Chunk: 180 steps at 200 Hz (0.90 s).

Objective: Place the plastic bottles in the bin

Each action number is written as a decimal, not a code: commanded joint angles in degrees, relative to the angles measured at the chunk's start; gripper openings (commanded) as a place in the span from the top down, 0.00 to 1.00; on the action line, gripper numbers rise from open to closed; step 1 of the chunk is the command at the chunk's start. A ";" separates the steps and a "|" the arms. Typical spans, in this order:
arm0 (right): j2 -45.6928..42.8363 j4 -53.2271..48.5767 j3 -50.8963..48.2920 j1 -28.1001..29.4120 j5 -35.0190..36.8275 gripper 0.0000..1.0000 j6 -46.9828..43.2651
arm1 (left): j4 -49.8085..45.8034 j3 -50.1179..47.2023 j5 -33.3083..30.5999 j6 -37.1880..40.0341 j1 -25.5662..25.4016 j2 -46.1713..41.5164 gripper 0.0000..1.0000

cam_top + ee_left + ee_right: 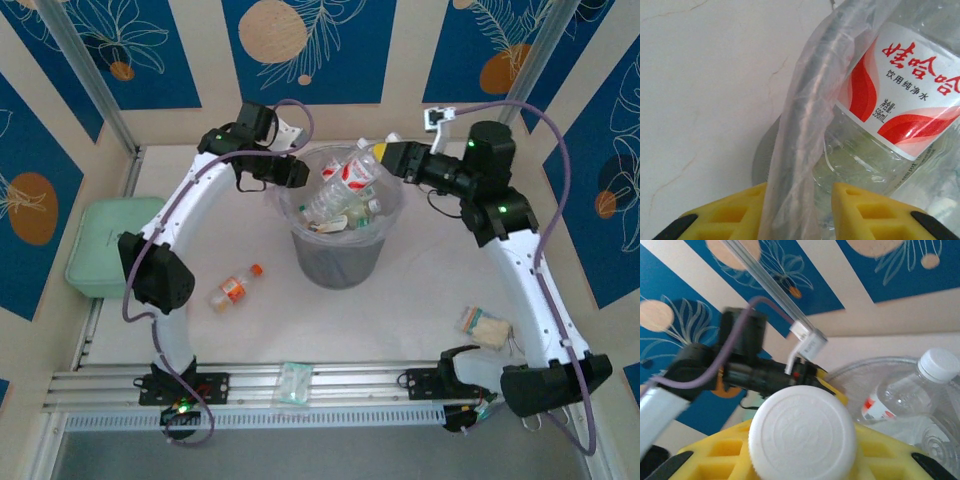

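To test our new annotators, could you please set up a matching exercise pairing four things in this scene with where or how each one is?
Things:
1. bin
2. orange-capped bottle
3. mint-green box
4. right gripper

Places and states:
A. lying on the table, left of the bin
B. shut on a white-capped bottle
C. at the table's left edge
D. standing mid-table, bottles inside

Pairs: 1-D, 2-A, 3-C, 4-B.

White table: bin, orange-capped bottle, mint box, right packet; front packet possibly on rail.
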 commanded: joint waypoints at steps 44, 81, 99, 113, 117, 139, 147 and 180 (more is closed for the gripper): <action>-2.76 -1.99 -9.28 5.46 7.78 0.87 -3.01 | 4.87 -2.19 0.31 -5.94 -1.31 -4.75 0.65; -3.71 0.99 -16.87 8.78 11.65 0.87 -2.44 | 6.82 -2.30 -0.76 -7.50 -1.57 -4.52 0.65; -3.26 4.44 -20.10 9.87 12.62 0.87 -2.14 | 7.47 -2.69 -1.25 -7.98 -1.78 -4.42 0.65; -2.15 5.77 -21.12 10.40 12.98 0.87 -1.92 | 7.83 -2.91 -1.38 -8.31 -2.10 -4.42 0.65; -1.72 6.02 -21.15 10.57 13.03 0.87 -1.99 | 8.00 -2.92 -1.31 -8.36 -2.10 -4.46 0.65; 1.29 6.31 -20.21 11.65 12.74 0.86 -2.69 | 8.31 -2.68 -0.71 -8.49 -2.52 -4.42 0.61; 2.40 5.81 -19.54 11.90 12.49 0.84 -2.92 | 8.38 -2.49 -0.69 -8.33 -2.54 -4.50 0.59; 3.36 2.85 -16.57 11.73 12.39 0.71 -4.17 | 6.09 1.28 -1.71 -6.00 -2.48 -4.52 0.42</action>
